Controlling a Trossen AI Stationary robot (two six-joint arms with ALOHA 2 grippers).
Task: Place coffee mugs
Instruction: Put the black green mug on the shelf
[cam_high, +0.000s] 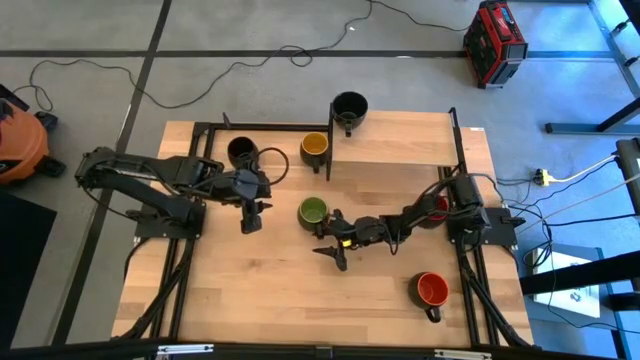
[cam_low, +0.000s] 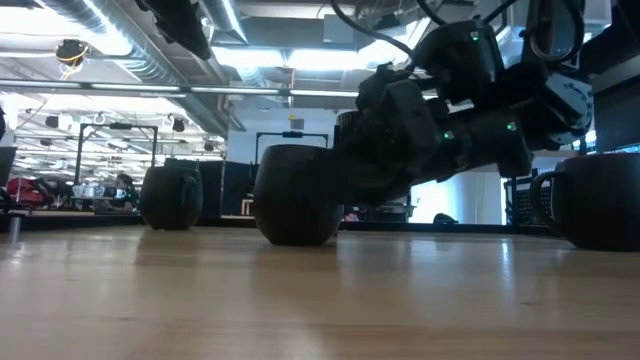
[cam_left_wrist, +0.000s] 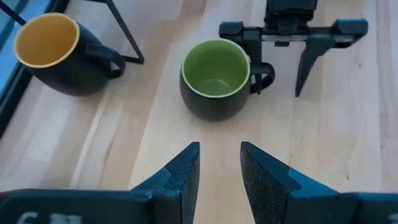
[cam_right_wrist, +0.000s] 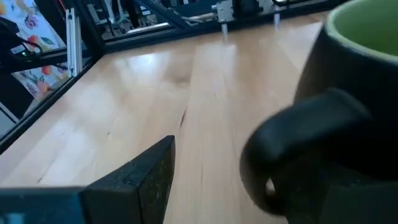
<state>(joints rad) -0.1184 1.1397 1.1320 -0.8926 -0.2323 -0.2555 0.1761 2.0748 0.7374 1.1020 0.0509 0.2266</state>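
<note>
Five mugs can be counted on the desk (cam_high: 260, 290) from above. The green mug (cam_high: 313, 211) sits near the middle, the yellow mug (cam_high: 314, 146) and a black mug (cam_high: 243, 151) lie toward the far side, another black mug (cam_high: 349, 107) stands at the far edge, and the orange-red mug (cam_high: 431, 291) is near the right front. A sixth, red one is hinted at under the right arm's base but is mostly hidden.

The right pincer (cam_high: 333, 243) is spread wide and set low just beside the green mug, on its handle side. In the right wrist view the handle (cam_right_wrist: 292, 149) fills the frame right by one finger (cam_right_wrist: 134, 180); no contact can be confirmed, and nothing is clamped.

The left pincer (cam_high: 252, 217) is held off to the other side of the same mug, its fingers (cam_left_wrist: 180, 177) a narrow gap apart and empty, pointed at the cup.

The risks are judged as follows. If the right fingers are closed from here, one may land on the handle's outside rather than around it — the mug would then be pushed or spun away instead of gripped. A low sweep could also tip the cup. Both arms are aimed at one mug, so a collision between them is possible should they advance together.
</note>
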